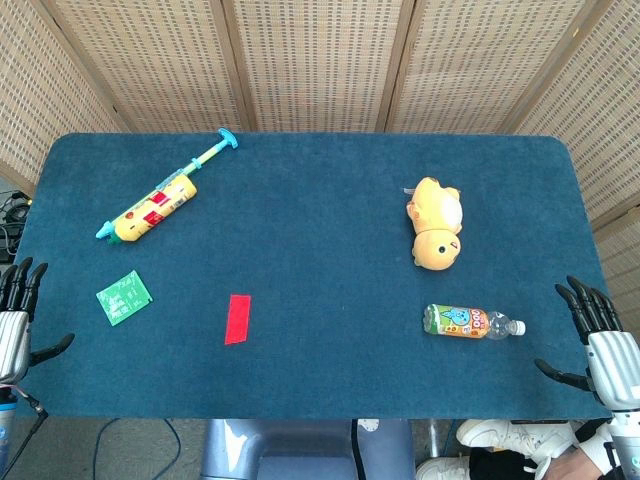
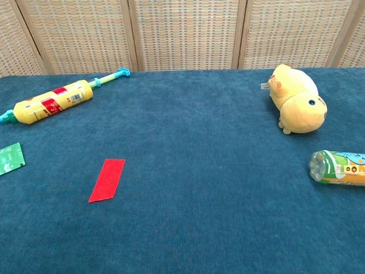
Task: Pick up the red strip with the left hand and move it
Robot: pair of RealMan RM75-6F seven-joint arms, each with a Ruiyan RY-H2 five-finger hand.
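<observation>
Red strip (image 1: 238,319) flat on table (image 1: 320,230); left hand (image 1: 18,312), right hand (image 1: 597,338) spread at edges.

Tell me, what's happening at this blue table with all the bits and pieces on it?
Nothing is being handled yet. The robot's left hand and right hand wait open at the table's near corners. The red strip it is meant to pick up lies flat and untouched, right of a green packet. A yellow syringe toy, a plush toy and a small bottle lie around it.

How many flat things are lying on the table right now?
2. The red strip lies near the front edge, left of center; the green packet lies further left, nearest the left hand. Nothing seems hidden.
</observation>
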